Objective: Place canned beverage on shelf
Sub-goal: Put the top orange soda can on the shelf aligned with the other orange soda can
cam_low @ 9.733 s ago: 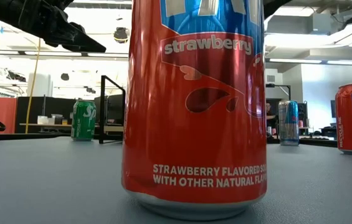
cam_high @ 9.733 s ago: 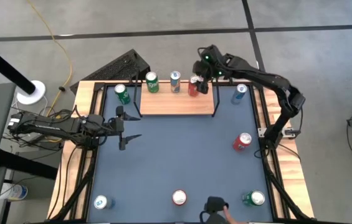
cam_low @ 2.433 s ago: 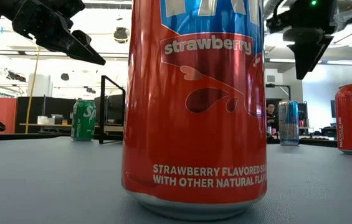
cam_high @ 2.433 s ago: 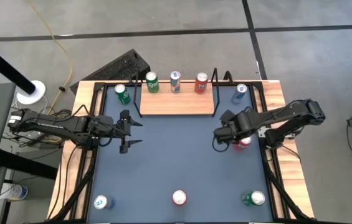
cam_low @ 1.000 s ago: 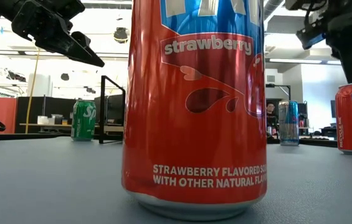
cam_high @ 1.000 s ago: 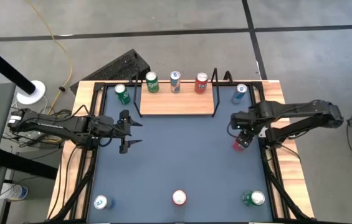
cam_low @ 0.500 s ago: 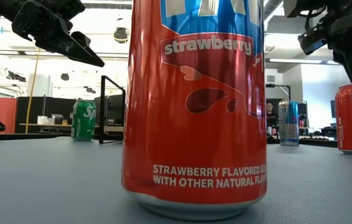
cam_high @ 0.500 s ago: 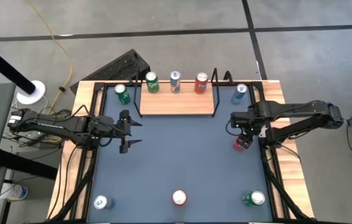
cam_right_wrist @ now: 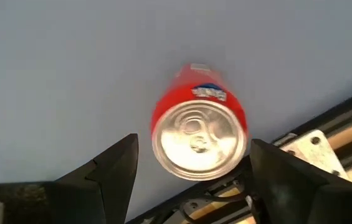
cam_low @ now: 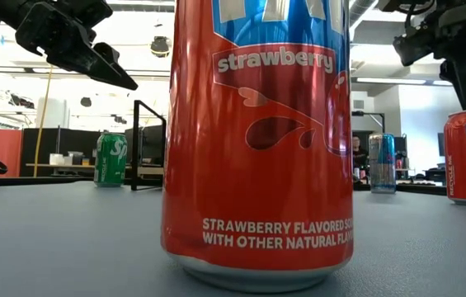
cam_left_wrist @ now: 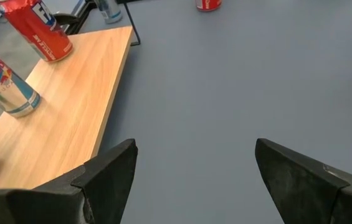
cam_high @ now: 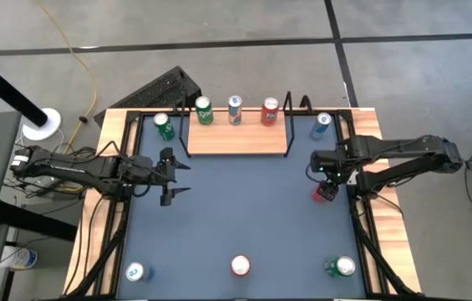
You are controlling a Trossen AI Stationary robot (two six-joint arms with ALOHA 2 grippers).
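Note:
The shelf [cam_high: 236, 139] is a light-wood board with black wire end frames at the table's far side. A green can [cam_high: 204, 109], a blue-silver can [cam_high: 235, 109] and a red can [cam_high: 270, 110] stand on it. Another red can [cam_high: 325, 194] stands upright on the table near the right edge. My right gripper [cam_high: 325, 177] is open just above it. In the right wrist view the can's top [cam_right_wrist: 199, 140] shows between the two fingers, and nothing touches it. My left gripper [cam_high: 173, 176] is open and empty, left of the shelf's near corner.
A green can [cam_high: 164, 126] stands left of the shelf and a blue can [cam_high: 322, 125] right of it. Three cans stand near the front edge: a blue-white one [cam_high: 135, 272], a red strawberry one [cam_high: 241, 266] that fills the low view [cam_low: 257, 140], and a green one [cam_high: 341, 267].

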